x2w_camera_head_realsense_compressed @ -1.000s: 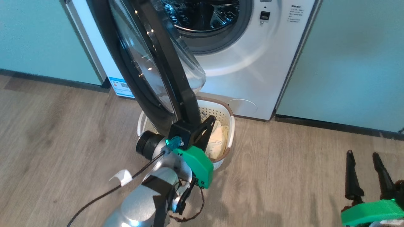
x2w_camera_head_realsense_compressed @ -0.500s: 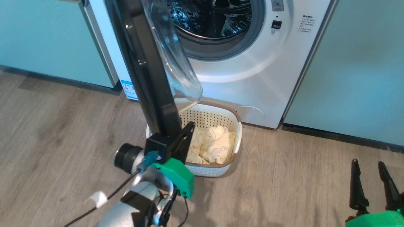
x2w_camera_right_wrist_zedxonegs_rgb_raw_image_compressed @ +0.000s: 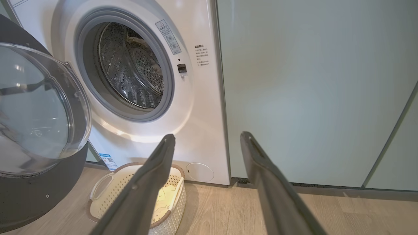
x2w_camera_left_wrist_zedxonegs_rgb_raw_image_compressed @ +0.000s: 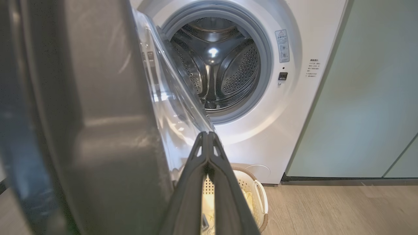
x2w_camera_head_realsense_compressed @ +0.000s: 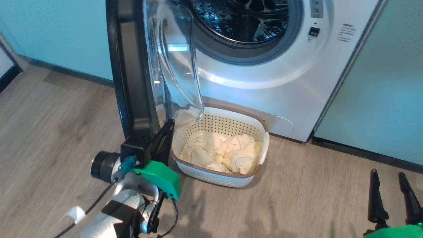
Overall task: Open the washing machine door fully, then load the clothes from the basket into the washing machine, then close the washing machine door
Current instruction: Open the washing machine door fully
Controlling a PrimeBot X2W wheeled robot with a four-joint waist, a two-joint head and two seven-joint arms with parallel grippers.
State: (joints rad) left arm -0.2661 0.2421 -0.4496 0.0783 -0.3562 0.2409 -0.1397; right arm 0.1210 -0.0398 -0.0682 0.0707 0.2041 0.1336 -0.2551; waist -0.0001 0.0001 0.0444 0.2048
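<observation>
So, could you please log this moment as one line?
washing machine door open | left tool shut beside it | right tool open, empty | clothes in basket

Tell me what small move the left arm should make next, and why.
Probably nudge the washing machine door wider with the shut left gripper: it sticks roughly straight out from the washing machine, close by the basket of clothes.

Pale yellow clothes, perhaps faintly printed, in cream brown-rimmed perforated basket
</observation>
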